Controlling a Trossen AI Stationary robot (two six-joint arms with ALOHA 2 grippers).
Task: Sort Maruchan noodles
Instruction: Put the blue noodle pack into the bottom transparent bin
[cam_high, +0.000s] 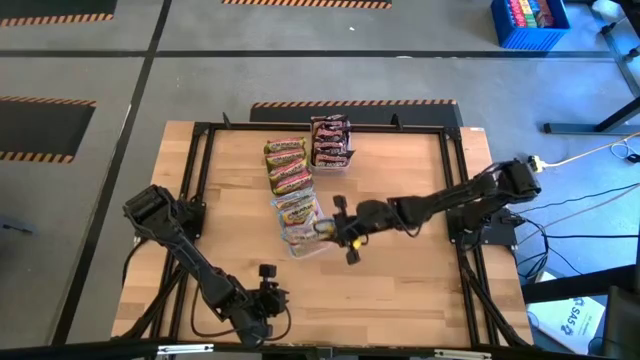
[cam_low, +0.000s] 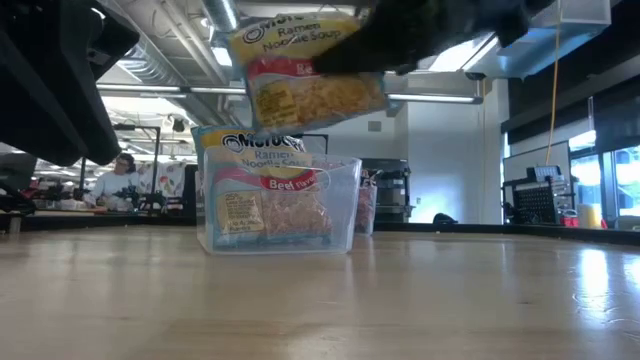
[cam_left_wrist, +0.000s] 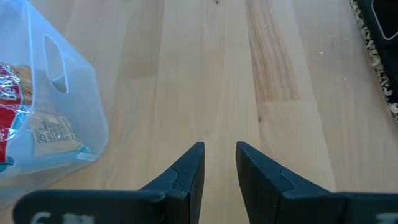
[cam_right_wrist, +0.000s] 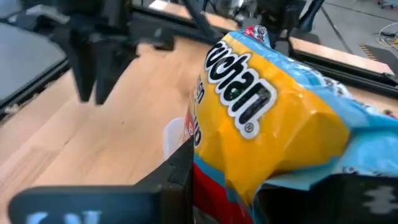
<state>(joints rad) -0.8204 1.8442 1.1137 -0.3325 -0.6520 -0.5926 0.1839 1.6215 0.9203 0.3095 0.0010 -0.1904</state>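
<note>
While the left pincer (cam_high: 268, 297) hangs over the near edge of the worktop (cam_high: 400, 270), left of centre, its two fingers stand slightly apart with nothing between them. Farther in, near the middle, the right pincer (cam_high: 345, 232) pinches a yellow Maruchan ramen packet (cam_low: 305, 75) (its blue edge crumples against the fingers) and holds it in the air above a clear plastic tray (cam_low: 342, 205). That tray sits on the wood and holds more yellow packets (cam_low: 270, 195) standing on edge. Beyond it lies a row of green-and-orange packets (cam_high: 286, 165), and at the far side, just right of those, a stack of dark brown-red packets (cam_high: 331, 141).
</note>
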